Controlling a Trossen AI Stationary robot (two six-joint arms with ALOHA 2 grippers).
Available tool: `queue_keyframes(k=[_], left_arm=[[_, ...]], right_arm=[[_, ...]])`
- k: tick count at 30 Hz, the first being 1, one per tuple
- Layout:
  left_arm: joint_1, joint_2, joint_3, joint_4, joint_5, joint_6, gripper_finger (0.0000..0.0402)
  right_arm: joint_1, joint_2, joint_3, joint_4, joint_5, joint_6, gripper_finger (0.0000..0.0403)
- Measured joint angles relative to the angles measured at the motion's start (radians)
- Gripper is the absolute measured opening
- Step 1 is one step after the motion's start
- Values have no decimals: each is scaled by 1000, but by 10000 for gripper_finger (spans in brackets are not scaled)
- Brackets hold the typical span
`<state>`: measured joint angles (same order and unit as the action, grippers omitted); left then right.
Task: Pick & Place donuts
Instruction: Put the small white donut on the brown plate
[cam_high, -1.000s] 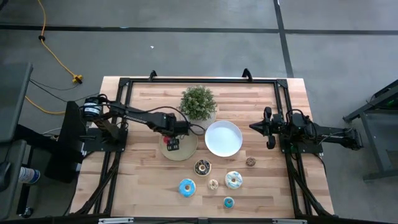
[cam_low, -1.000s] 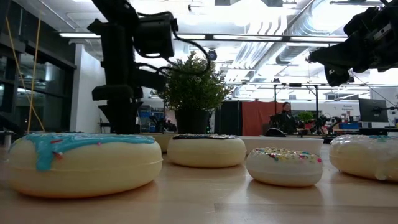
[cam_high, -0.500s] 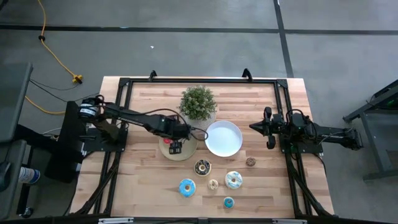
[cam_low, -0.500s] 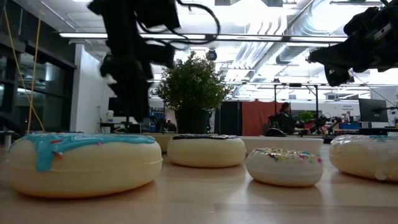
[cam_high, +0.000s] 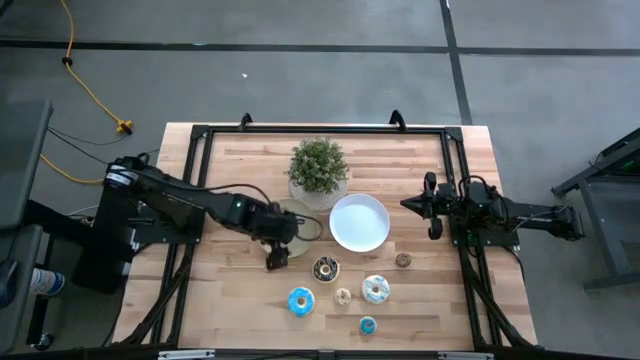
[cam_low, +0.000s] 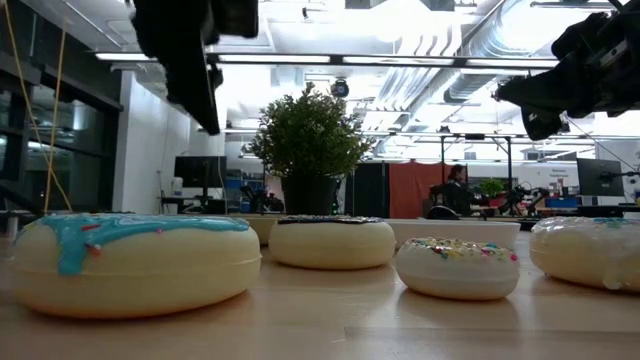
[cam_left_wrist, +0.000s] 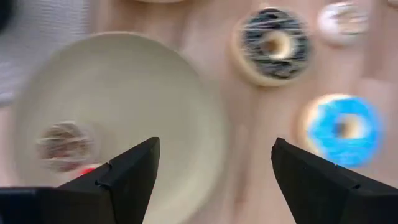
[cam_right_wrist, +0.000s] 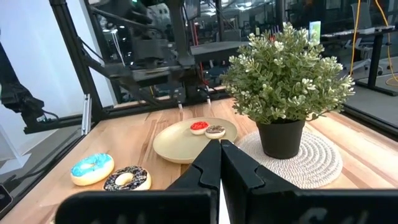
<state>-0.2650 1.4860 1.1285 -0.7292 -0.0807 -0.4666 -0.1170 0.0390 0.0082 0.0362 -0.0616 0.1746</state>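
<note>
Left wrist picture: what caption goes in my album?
Open left gripper above the tan plate holding two small donuts.

A wooden table (cam_high: 230, 300) with a black frame along its edges is carrying everything. Taking the white plate (cam_high: 360, 222) as the landmark: a potted plant (cam_high: 318, 165) on a round woven mat (cam_right_wrist: 311, 163) is standing just beyond it toward the far edge, and a tan plate (cam_high: 298, 226) is sitting beside it on the left-arm side. Nearer the front edge, six donuts are lying on the bare wood: a chocolate donut (cam_high: 326, 268), a blue donut (cam_high: 300, 300), a small white donut (cam_high: 343, 296), a pale donut (cam_high: 376, 289), a small teal donut (cam_high: 368, 325) and a small brown donut (cam_high: 403, 260).
</note>
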Motion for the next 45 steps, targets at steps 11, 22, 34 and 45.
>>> queue_keyframes(k=[11, 22, 34, 45], left_arm=[[-166, 32, -2, 194, 41, 64, 299], [-186, 276, 298, 84, 98, 204, 293], [-121, 670, 998, -349, 123, 467, 291], [-129, 858, 1142, -410, 141, 794, 291]], right_arm=[[0, 0, 0, 0, 0, 0, 0], [0, 0, 0, -1, 0, 0, 0], [0, 11, 0, 2, -2, 0, 0], [0, 16, 0, 2, -2, 0, 0]])
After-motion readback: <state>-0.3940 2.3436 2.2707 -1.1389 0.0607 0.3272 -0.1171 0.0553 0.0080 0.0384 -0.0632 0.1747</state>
